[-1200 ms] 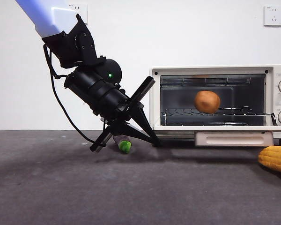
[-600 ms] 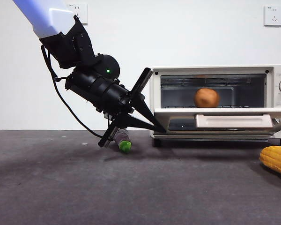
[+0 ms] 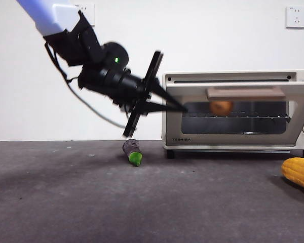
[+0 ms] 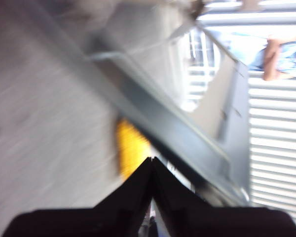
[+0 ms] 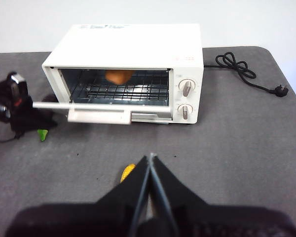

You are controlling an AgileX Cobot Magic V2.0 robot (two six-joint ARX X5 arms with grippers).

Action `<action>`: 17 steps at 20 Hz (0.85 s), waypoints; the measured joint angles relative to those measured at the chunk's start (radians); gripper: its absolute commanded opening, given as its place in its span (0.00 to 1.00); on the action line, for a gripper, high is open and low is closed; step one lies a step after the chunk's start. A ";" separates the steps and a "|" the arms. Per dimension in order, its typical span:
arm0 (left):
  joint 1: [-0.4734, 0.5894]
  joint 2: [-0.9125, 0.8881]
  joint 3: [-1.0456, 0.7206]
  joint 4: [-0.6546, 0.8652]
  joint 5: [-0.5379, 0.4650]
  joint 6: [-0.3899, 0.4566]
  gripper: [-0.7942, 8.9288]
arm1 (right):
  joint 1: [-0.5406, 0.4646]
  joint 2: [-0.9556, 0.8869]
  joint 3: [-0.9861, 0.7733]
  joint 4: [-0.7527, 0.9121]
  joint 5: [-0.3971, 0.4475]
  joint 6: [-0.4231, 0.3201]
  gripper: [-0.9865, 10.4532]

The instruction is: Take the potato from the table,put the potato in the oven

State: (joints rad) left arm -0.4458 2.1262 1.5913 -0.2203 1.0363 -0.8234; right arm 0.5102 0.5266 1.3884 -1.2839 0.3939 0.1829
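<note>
Potato (image 3: 221,107) on the rack inside the oven (image 3: 238,144), door part-raised; left gripper (image 3: 180,107), jaws closed and empty, tips under the door's edge; potato looks firm, weighty, smooth, best held across its middle; right gripper (image 5: 151,157) closed, waiting

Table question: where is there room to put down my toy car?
The table is bare in front of the oven, between the eggplant and the corn. It is crowded at the oven's door, where the left gripper pushes.
</note>
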 measured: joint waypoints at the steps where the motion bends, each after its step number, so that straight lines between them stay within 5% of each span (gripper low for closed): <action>1: 0.000 -0.003 0.026 0.007 0.002 -0.006 0.07 | 0.000 0.000 0.000 0.000 0.000 0.000 0.08; 17: 0.005 -0.072 0.223 -0.051 -0.045 -0.002 0.07 | 0.000 0.000 0.001 -0.070 0.000 0.001 0.09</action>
State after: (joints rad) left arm -0.4412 2.0541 1.8141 -0.2718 0.9916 -0.8249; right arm 0.5102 0.5270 1.3895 -1.3540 0.3939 0.1837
